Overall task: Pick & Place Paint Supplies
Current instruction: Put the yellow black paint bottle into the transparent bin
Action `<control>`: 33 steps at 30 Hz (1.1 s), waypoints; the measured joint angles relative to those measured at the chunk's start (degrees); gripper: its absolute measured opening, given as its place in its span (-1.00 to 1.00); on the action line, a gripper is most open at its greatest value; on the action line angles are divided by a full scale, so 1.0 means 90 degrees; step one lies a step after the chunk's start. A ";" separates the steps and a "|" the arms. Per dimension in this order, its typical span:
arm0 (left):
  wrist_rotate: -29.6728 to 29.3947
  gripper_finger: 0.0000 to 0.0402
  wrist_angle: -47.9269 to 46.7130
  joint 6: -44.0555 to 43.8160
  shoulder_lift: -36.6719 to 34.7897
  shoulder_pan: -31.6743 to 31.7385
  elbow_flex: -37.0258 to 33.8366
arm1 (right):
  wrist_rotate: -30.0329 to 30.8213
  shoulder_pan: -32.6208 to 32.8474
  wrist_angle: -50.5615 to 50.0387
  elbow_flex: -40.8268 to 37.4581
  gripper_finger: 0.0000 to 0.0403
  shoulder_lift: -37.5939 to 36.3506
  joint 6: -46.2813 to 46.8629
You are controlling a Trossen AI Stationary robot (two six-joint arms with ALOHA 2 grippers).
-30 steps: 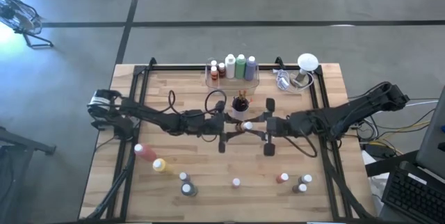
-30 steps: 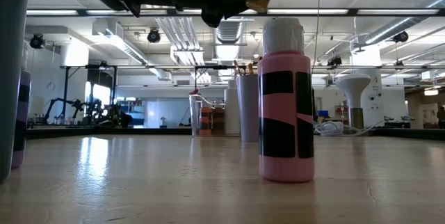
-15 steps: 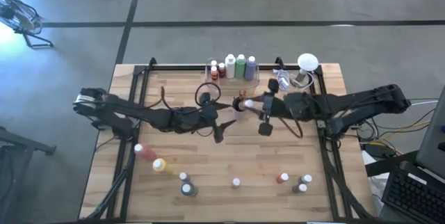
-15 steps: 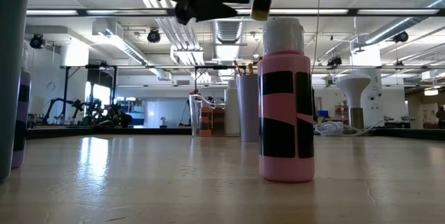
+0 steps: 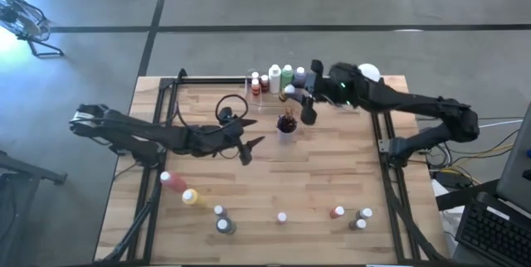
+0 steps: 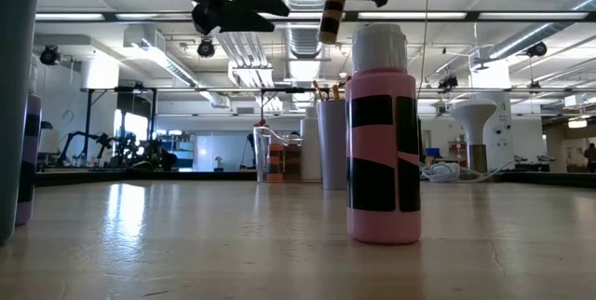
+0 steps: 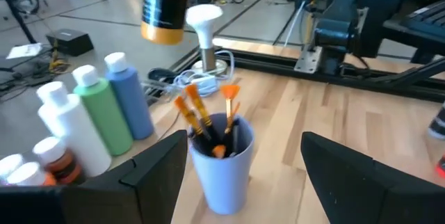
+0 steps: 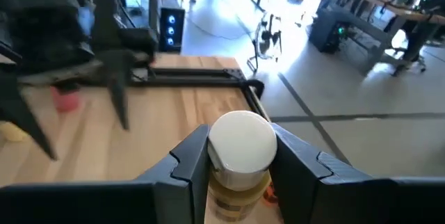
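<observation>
An orange paint bottle (image 7: 165, 8) with a black band and a white cap hangs high over the table's far middle, and my right gripper (image 5: 297, 94) is shut on it. It hangs just short of a clear tray (image 5: 278, 93) of white, green and blue bottles. A pale cup (image 7: 222, 161) of orange-tipped paintbrushes stands below it. My left gripper (image 5: 247, 147) is open and touches nothing. It hovers left of the cup, with its fingers pointing at the cup. Several more bottles (image 5: 192, 198) stand or lie along the near edge. My right gripper pinches the bottle's top end between its two fingers, at the white cap (image 8: 242, 144), one finger (image 8: 191, 161) on each side. The fingers reach in roughly level from the table's right. The bottle (image 6: 330, 18) hangs below them, slightly tilted and clear of everything.
A white lamp-like stand (image 5: 367, 74) and a coiled cable sit at the far right corner. A black frame rail (image 5: 170, 101) runs along the table's sides. In the low view a pink bottle (image 6: 382, 132) stands close by. Bare wood lies between the cup and the near row of bottles.
My right gripper has carried the orange bottle up from the table's middle toward the far edge, past the brush cup and next to the tray. My left gripper has drawn back from the bottle toward the table's left and has stayed at about the same height.
</observation>
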 joint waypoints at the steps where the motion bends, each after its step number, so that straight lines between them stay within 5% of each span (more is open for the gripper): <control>1: -0.0014 0.42 0.0064 0.0017 -0.0042 0.0002 -0.0083 | -0.0132 -0.0160 -0.0059 0.0111 -0.44 0.0156 -0.0110; 12: -0.0007 0.42 0.0452 -0.0052 -0.0308 -0.0015 -0.0717 | -0.1160 -0.1211 0.0098 0.0934 -0.44 0.1852 -0.0680; 27: -0.0168 0.42 0.0419 0.0057 -0.0841 -0.0015 -0.0739 | 0.0959 -0.0879 0.1459 0.0983 -0.44 0.3089 0.0653; 33: -0.0169 0.42 0.0427 0.0070 -0.0875 -0.0007 -0.0737 | 0.1195 -0.0770 0.1620 0.0978 -0.44 0.3246 0.1011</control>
